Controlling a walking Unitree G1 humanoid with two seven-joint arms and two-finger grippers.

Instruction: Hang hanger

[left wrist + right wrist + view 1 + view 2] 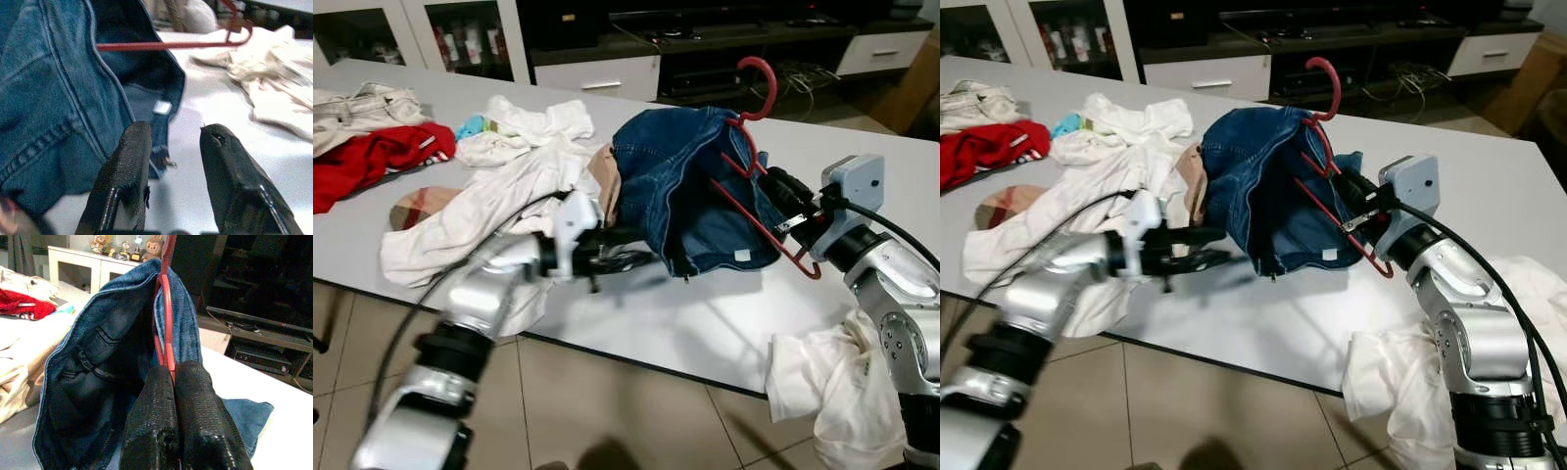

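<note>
Above the white table [862, 147], the red hanger [759, 211] was up, denim garment [680, 191] draped over it.
Right gripper [781, 201] clamped the hanger's shoulder, hook pointing up and away; left gripper [626, 259] (fingers parted, empty) hovered just beside the denim's hem, nearer.
</note>
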